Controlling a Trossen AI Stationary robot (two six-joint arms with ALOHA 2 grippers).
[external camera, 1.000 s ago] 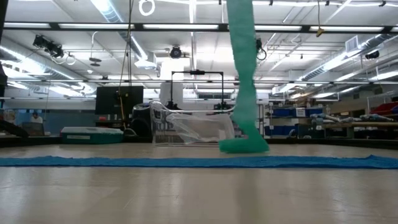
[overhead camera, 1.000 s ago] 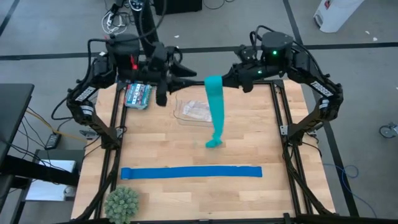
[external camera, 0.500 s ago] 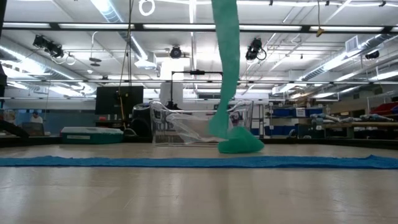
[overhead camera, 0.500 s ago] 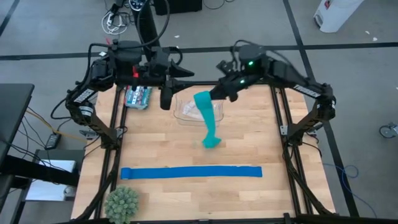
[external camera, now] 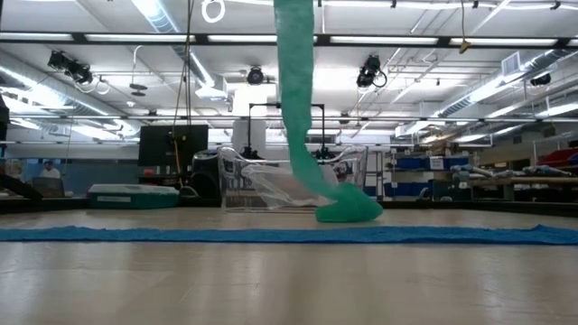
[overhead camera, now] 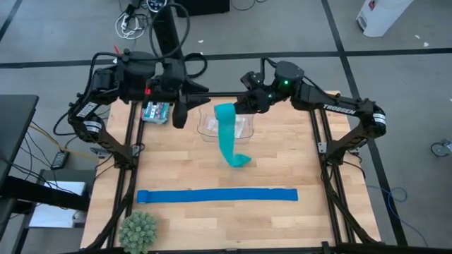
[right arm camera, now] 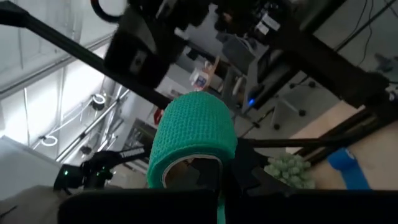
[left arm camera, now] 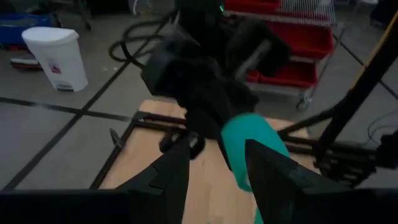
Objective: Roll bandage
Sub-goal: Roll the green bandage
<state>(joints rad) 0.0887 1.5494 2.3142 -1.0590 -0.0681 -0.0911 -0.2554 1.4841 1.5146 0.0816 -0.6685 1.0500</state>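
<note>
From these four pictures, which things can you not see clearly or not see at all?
- Low view: the top of the bandage is cut off by the upper edge, so neither gripper shows.
- High view: the right gripper is too small to show how it holds the bandage.
- Left wrist view: the right gripper is blurred, and the left gripper's fingers hide part of the bandage.
- High view: what lies in the clear container is partly covered by the bandage.
</note>
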